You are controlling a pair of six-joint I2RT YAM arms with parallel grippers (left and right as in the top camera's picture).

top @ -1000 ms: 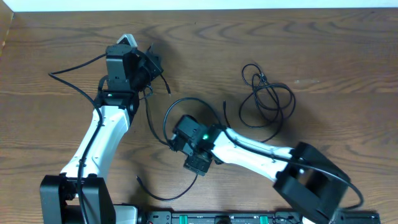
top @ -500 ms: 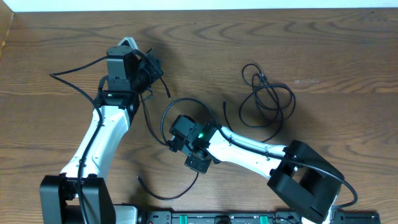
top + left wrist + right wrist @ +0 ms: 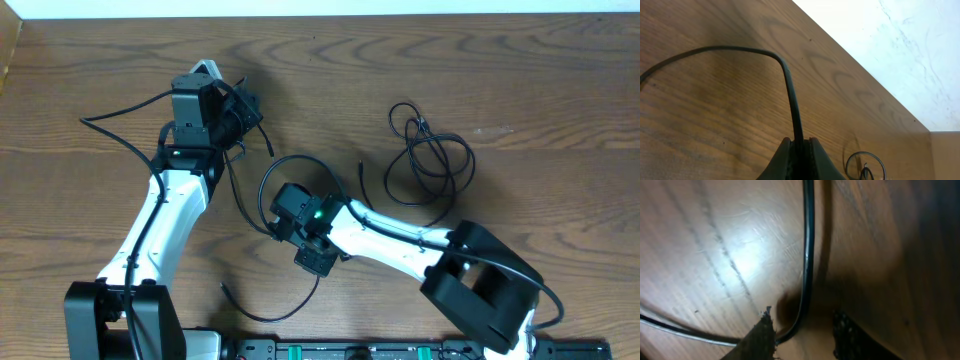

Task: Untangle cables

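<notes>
While the left gripper (image 3: 799, 146) is clamping a thin black cable (image 3: 790, 85) toward the table's (image 3: 560, 90) far edge | right gripper (image 3: 804, 322) is hovering mid-table, jaws partly apart, holding nothing; a glossy cable loop (image 3: 806, 255) is running straight away from between its tips, nearest this arm | separate black coil (image 3: 430, 160) is lying loose toward the right edge

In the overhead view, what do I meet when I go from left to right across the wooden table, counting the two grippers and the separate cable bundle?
Left gripper, shut on a thin black cable → right gripper → loose coil of thin black cable. The other cable loops overlap the grippers, so I leave them out.
</notes>
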